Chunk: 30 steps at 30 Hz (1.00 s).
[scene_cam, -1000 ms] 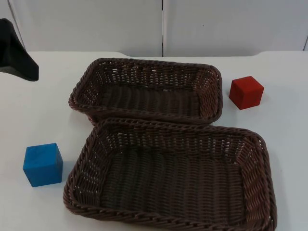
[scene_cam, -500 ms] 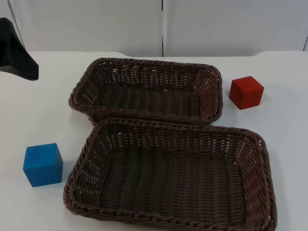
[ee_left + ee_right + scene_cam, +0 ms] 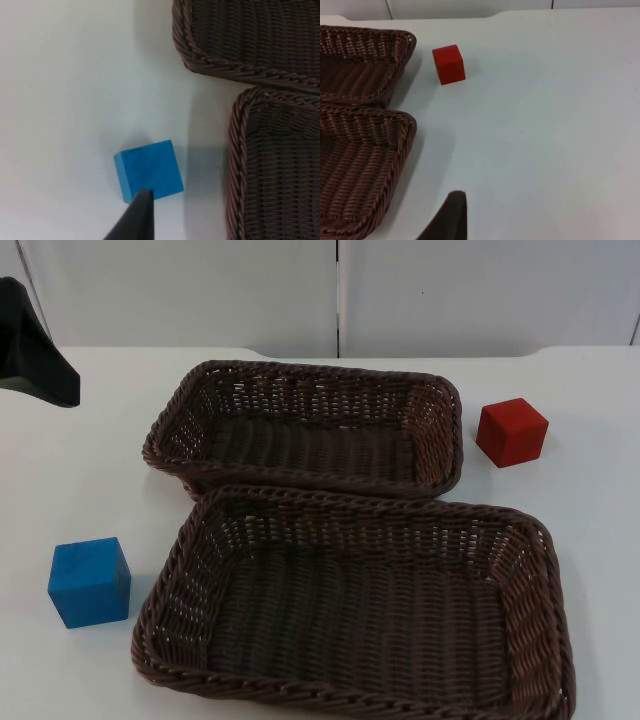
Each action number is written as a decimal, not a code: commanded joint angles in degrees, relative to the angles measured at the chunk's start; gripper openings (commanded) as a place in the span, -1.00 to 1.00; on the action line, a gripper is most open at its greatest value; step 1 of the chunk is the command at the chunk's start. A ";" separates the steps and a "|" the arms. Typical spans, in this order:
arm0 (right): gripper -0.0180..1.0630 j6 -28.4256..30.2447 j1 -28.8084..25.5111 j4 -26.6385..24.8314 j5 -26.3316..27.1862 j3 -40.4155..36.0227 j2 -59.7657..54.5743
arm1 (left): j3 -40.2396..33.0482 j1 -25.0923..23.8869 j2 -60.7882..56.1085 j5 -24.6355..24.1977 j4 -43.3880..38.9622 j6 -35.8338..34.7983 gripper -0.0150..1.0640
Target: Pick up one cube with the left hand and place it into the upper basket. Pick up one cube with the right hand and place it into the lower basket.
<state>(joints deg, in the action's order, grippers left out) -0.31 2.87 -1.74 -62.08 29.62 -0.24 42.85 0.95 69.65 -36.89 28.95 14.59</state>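
A white table top (image 3: 80, 470) runs back to a grey partition wall (image 3: 200, 290).

Nearest the front edge sits the lower basket (image 3: 520, 640), a brown woven rectangular tray, upright and with nothing in it. Just left of it, on the bare table and not touching the weave, rests the blue cube (image 3: 90, 582).

Directly behind the lower basket stands the upper basket (image 3: 435, 440), of the same weave, also holding nothing; the two rims lie close along their facing long sides. To the right of the upper basket's far right corner, slightly apart from its rim, rests the red cube (image 3: 512, 432).

The left arm (image 3: 35, 350) shows as a black mass at the table's far left.

In the left wrist view, the left gripper (image 3: 135, 220) hangs above the blue cube (image 3: 149, 170), beside both basket corners. How wide its fingers stand cannot be told.

In the right wrist view, the right gripper (image 3: 447, 217) hangs over bare table, well apart from the red cube (image 3: 448, 64). Its finger spread cannot be told either.
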 commanded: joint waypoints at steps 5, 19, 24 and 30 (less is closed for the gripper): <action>0.99 -0.15 -0.31 0.07 0.44 -0.06 0.24 | 0.34 0.35 0.04 0.29 0.19 0.08 0.86; 0.99 -0.15 -0.31 0.07 0.44 -0.06 0.24 | 0.34 0.35 0.04 0.29 0.19 0.08 0.86; 0.99 -0.15 -0.31 0.07 0.44 -0.06 0.24 | 0.34 0.35 0.04 0.29 0.19 0.08 0.86; 0.99 -0.15 -0.31 0.07 0.44 -0.06 0.24 | 0.34 0.35 0.04 0.29 0.19 0.08 0.86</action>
<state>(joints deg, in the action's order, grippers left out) -0.31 2.87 -1.74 -62.08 29.62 -0.24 42.85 0.95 69.65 -36.89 28.95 14.59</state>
